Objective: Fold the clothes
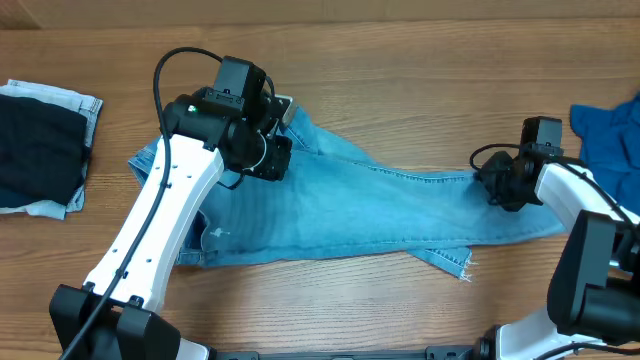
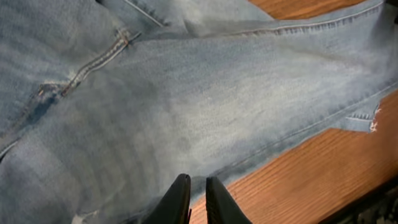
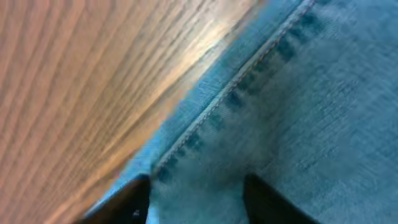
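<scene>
Long light-blue jeans [image 1: 380, 205] lie spread flat across the table, waist at the left and legs running right, with a frayed hem [image 1: 455, 262] at the front. My left gripper [image 1: 275, 160] hovers over the waist end. In the left wrist view its fingers [image 2: 198, 186] are nearly together and empty, above the jeans [image 2: 186, 93] near their edge. My right gripper [image 1: 492, 185] is at the far edge of the leg. In the right wrist view its fingers [image 3: 196, 193] are apart, with the seamed denim edge [image 3: 311, 112] between them.
A folded stack with a dark navy piece [image 1: 40, 150] on light denim sits at the left edge. A brighter blue denim garment [image 1: 610, 130] lies at the right edge. Bare wood table [image 1: 400, 90] shows behind the jeans and in front of them.
</scene>
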{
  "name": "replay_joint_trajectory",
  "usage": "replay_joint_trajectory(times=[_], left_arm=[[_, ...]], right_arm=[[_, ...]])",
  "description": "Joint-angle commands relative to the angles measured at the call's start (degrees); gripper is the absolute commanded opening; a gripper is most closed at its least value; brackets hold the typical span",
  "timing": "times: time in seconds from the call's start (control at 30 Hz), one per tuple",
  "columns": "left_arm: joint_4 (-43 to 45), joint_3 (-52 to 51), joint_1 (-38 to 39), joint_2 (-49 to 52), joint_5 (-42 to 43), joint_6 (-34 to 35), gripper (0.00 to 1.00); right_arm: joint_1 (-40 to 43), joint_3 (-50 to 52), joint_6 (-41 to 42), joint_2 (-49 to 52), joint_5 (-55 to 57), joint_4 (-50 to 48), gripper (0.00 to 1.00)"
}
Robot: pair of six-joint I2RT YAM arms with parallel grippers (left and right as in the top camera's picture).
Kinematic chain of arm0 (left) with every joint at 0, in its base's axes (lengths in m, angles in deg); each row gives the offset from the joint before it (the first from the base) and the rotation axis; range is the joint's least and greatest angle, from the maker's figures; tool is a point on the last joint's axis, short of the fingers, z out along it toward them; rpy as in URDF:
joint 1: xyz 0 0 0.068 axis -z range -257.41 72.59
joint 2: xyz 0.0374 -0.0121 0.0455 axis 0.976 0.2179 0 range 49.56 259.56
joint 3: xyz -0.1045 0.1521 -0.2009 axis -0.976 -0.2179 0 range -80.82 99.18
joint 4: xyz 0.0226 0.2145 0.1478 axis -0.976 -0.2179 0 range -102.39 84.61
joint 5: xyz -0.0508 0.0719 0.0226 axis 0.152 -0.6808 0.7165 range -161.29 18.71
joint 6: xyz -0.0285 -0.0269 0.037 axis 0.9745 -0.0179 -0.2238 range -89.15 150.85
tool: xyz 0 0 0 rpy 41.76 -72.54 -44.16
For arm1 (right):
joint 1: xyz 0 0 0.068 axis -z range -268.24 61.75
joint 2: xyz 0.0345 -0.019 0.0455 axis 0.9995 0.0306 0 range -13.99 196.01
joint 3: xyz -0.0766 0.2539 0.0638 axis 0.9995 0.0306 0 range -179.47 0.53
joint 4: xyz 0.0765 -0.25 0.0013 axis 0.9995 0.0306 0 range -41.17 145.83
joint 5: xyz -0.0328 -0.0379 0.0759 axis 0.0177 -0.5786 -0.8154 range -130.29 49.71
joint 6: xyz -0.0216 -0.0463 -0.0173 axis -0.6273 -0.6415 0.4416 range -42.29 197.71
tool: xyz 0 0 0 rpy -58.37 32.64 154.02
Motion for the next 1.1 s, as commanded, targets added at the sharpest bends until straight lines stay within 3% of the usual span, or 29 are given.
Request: replay_joint_trajectory(times=[0.0,0.2,0.53,0.7,0.77,1.07], left_arm=[[-0.1,0.9,0.0,-1.8,0.8,-1.0,0.14],[-0.2,0.9,0.0,-1.8,0.9,-0.6,0.14],[-0.4,0.9,0.0,-1.8,0.9,-0.2,0.14],[-0.3,0.9,0.0,-1.8,0.8,-0.2,0.14],[-0.2,0.9,0.0,-1.8,0.8,-0.2,0.15],[0.3,0.9,-0.1,-1.8,0.8,-0.2,0.16]], right_arm=[[-0.2,2.2,-0.1,4.6,-0.7,-0.3,0.33],[-0.2,-0.7,-2.0,3.8,-0.8,2.3,0.05],[-0.2,-3.0,-4.1,-15.9,-1.6,16.0,0.04],[-0.2,-3.0,-3.0,-25.5,-1.6,32.4,0.04],[-0.2,-2.8,-3.1,-30.9,-2.6,44.4,0.04],[-0.2,-2.8,-6.5,-45.0,-9.5,59.7,0.04]])
